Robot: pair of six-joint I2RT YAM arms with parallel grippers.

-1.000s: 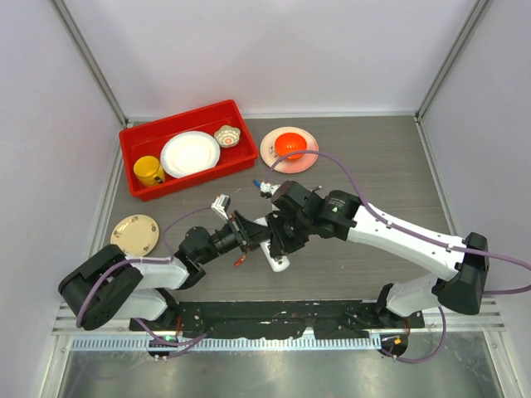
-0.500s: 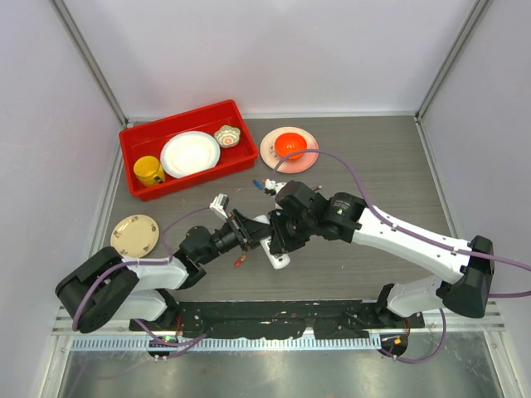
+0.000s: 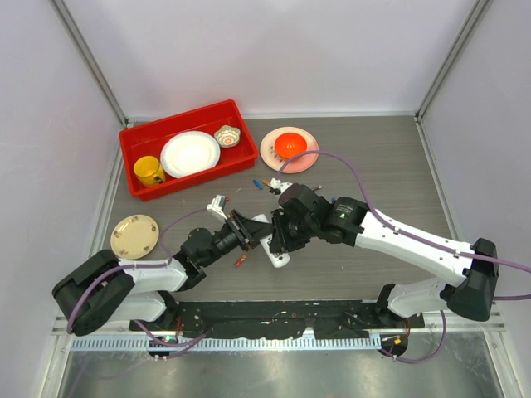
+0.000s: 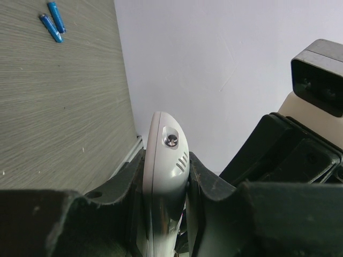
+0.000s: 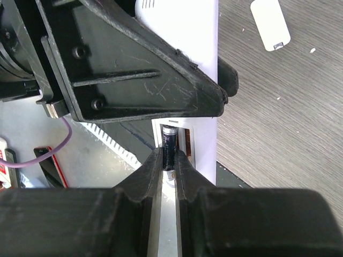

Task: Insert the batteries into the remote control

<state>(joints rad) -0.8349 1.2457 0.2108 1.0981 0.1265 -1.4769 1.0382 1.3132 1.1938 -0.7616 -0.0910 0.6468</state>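
Meanwhile, the left gripper (image 4: 165, 167) clamps the white remote control (image 4: 164, 134) edgewise, while the right gripper (image 5: 169, 158) pinches a dark battery (image 5: 170, 140) at its recess.

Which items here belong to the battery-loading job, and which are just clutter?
Job: slim white remote control in left gripper; dark cylindrical battery in right gripper; two blue batteries; loose white piece, likely its cover.
Clutter: red plastic bin, yellow cup, white plate, beige plate, pink plate with orange bowl.
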